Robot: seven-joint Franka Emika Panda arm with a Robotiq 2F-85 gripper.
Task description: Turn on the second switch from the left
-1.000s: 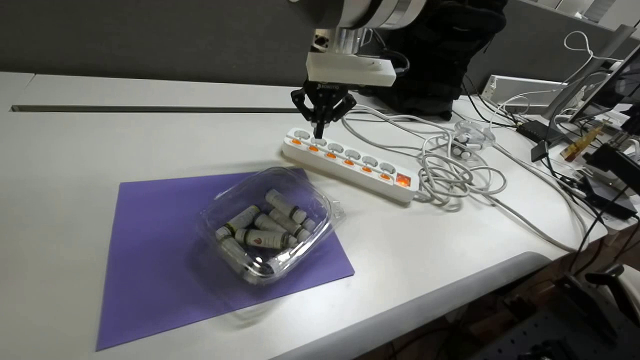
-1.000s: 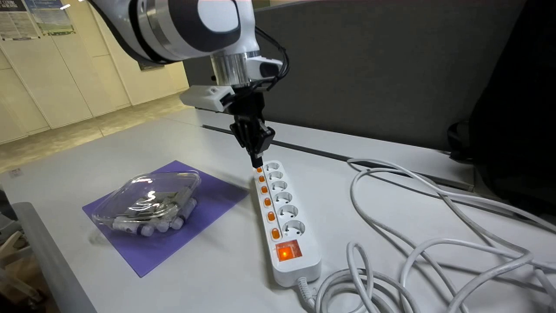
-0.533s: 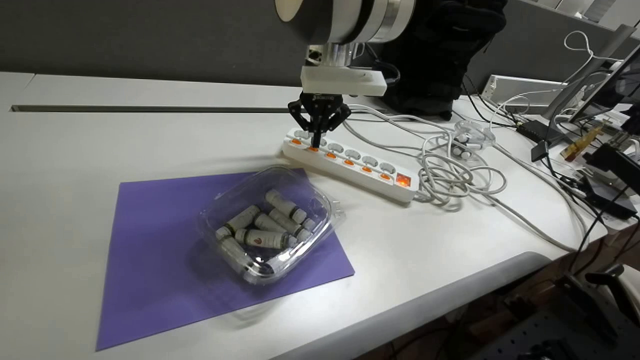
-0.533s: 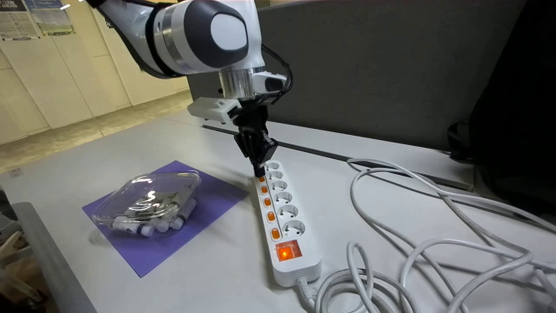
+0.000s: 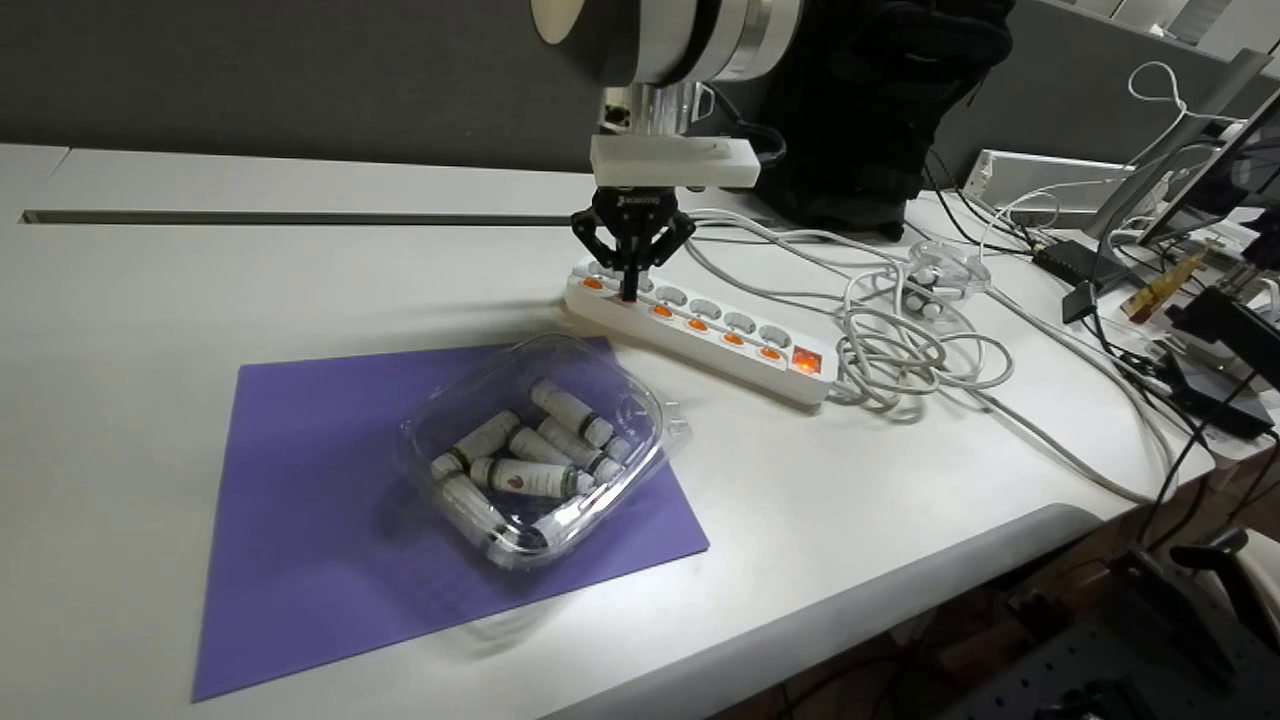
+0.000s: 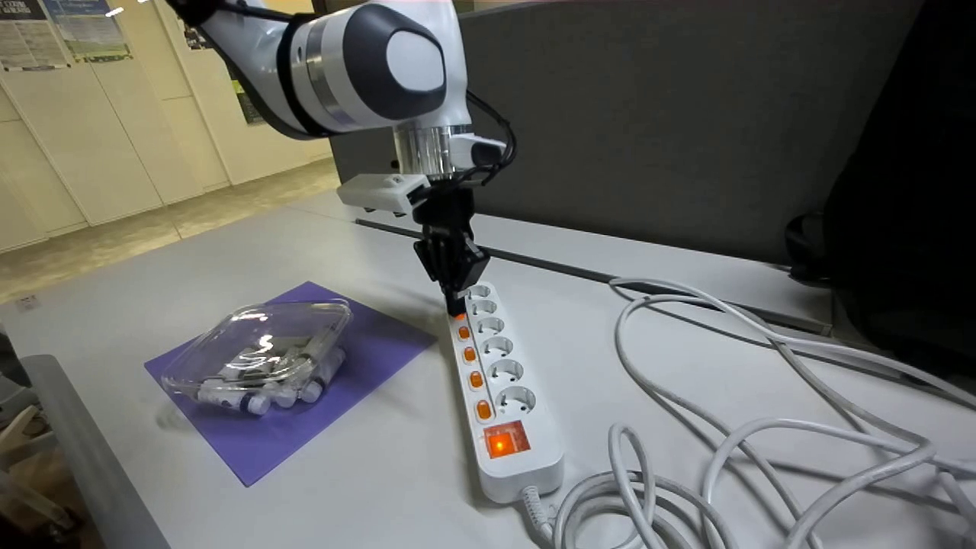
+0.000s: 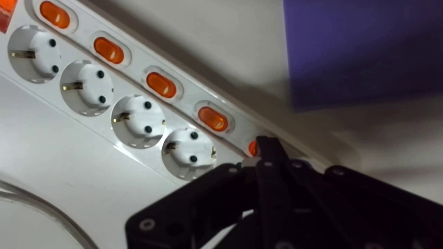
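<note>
A white power strip (image 5: 690, 345) with a row of orange switches lies on the table; it also shows in an exterior view (image 6: 543, 461) and the wrist view (image 7: 188, 98). My gripper (image 5: 628, 296) is shut and empty, pointing down, its tips on the second switch from the left. In an exterior view the tips (image 6: 456, 311) partly cover that switch (image 6: 460, 316), which looks brighter orange than its neighbours. In the wrist view the tips (image 7: 267, 140) hide most of the same switch (image 7: 252, 148). The leftmost switch (image 5: 592, 284) stays visible beside the fingers.
The red main switch (image 5: 806, 361) glows at the cable end. A clear box (image 5: 545, 450) of small bottles sits on a purple sheet (image 5: 300, 500) near the strip. Coiled white cable (image 5: 910, 350) lies beyond the strip. A black backpack (image 5: 860, 120) stands behind.
My gripper has come down and forward from above the second socket onto the second switch, staying shut. The visible part of that switch now looks brighter.
</note>
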